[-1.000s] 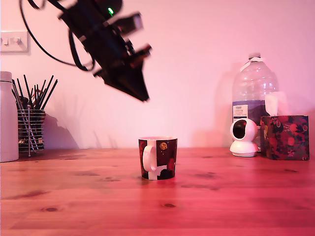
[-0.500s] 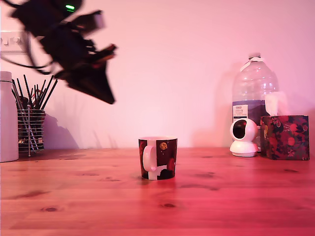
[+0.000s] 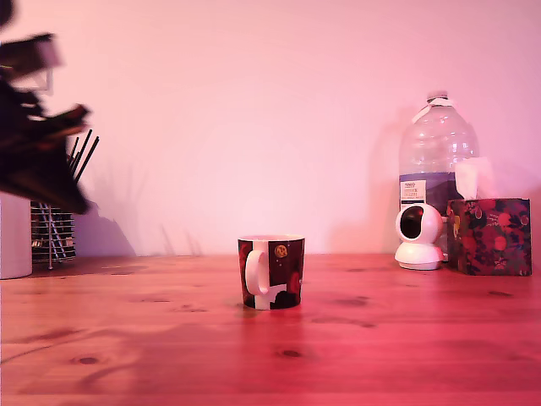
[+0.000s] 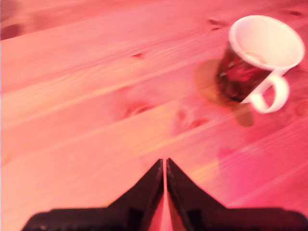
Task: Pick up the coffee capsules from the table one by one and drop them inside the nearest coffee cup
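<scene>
Tool (image 4: 165,166) fingers pressed together, seemingly empty though blurred. Hangs above bare surface (image 4: 96,96), well apart from upright mug (image 4: 257,57).

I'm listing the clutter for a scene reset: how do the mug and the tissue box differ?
The mug is round with a white handle and rim; the tissue box is a squarish block with a white tissue sticking out of its top. The mug stands alone mid-table; the box sits at the back on the exterior view's right, beside a small white camera. Both stand upright and carry dark patterns with red motifs.
</scene>
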